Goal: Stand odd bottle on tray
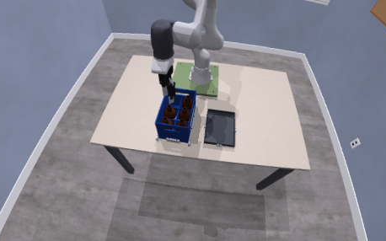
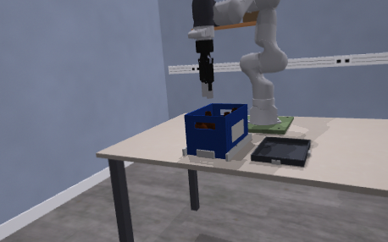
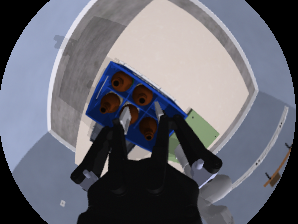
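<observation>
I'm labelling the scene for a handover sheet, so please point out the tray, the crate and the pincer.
Tray point(image 1: 220, 128) point(image 2: 282, 150): top and exterior views, its floor.
Crate point(image 1: 172, 132) point(image 2: 206, 141): top and exterior views, its front wall.
Pincer point(image 3: 142, 109): wrist view, midway between its fingertips.

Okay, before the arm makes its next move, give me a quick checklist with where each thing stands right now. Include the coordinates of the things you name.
1. Gripper point(image 1: 171, 100) point(image 2: 207, 96) point(image 3: 142, 109) free of any bottle: ok, its fingers stand apart with nothing between them.
2. Fingertips above the crate point(image 1: 174, 134) point(image 2: 206, 141) point(image 3: 100, 117) rather than down inside it: ok.
3. All five bottles in the crate: ok, one compartment has none.
4. Crate sitting level on the table point(image 1: 265, 126) point(image 2: 148, 144) point(image 3: 165, 40): ok, no tilt shows.
5. Tray point(image 1: 220, 128) point(image 2: 281, 150) flat and ready for a bottle: ok, nothing stands on it.
6. Odd-necked bottle identified: cannot tell, the necks are too small to compare.
</observation>
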